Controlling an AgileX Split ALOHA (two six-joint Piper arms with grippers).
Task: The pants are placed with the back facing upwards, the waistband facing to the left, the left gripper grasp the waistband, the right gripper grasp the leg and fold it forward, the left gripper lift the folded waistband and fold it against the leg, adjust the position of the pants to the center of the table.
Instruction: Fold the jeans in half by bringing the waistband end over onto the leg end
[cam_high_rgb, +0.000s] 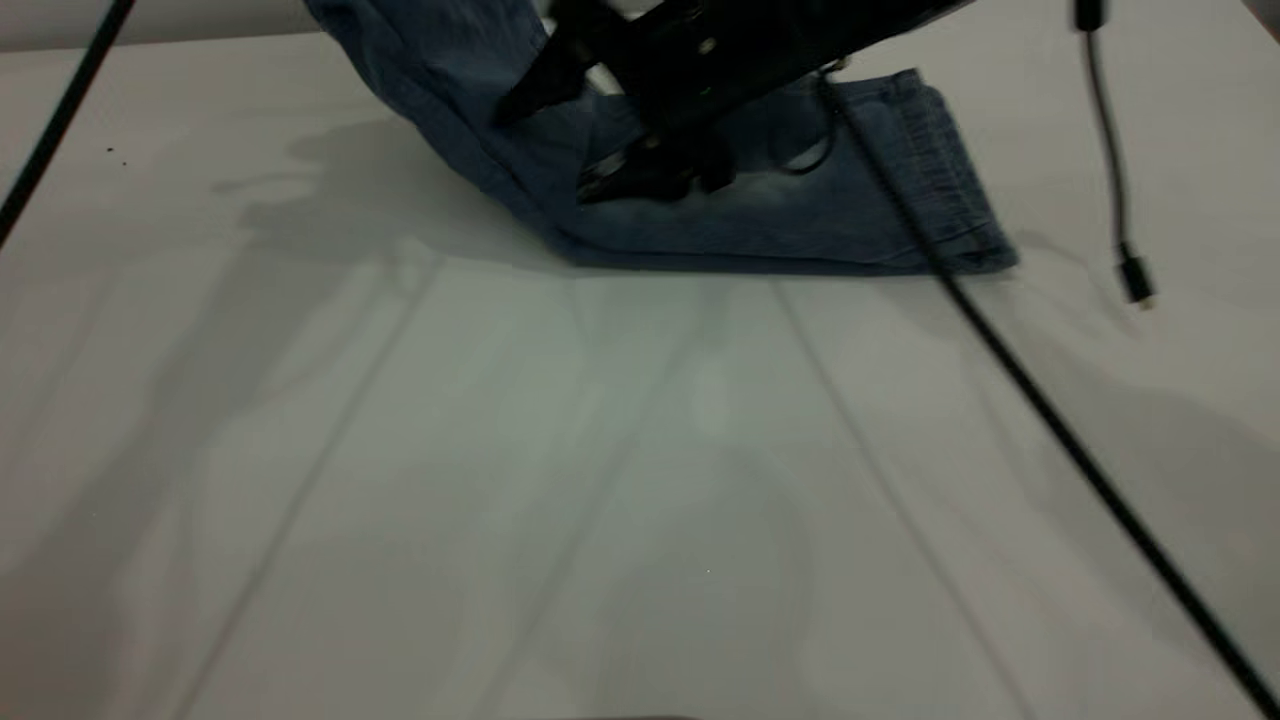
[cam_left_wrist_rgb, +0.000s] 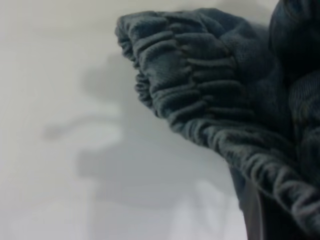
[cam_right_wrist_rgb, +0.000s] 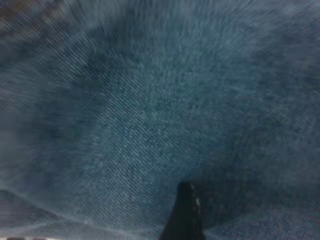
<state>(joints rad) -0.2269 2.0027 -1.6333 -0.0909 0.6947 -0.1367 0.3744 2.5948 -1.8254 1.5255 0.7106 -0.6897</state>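
Note:
The blue denim pants (cam_high_rgb: 800, 215) lie folded lengthwise at the far middle of the white table (cam_high_rgb: 600, 480). Their stitched leg hems (cam_high_rgb: 945, 165) point right. The left end rises steeply off the table and out of the top of the exterior view. In the left wrist view the ruffled waistband (cam_left_wrist_rgb: 200, 95) hangs in the air above the table, with my left gripper (cam_left_wrist_rgb: 260, 220) shut on it; one finger (cam_left_wrist_rgb: 254, 215) shows beneath the cloth. My right gripper (cam_high_rgb: 575, 145) reaches in from the upper right. Its black fingers are spread open on the pants beside the raised fold. One fingertip (cam_right_wrist_rgb: 185, 210) rests on denim.
A thin black cable (cam_high_rgb: 1040, 400) runs diagonally across the right of the table. Another cable with a plug (cam_high_rgb: 1136, 280) hangs at the far right. A black rod (cam_high_rgb: 55, 120) crosses the upper left corner. Bare table spreads in front of the pants.

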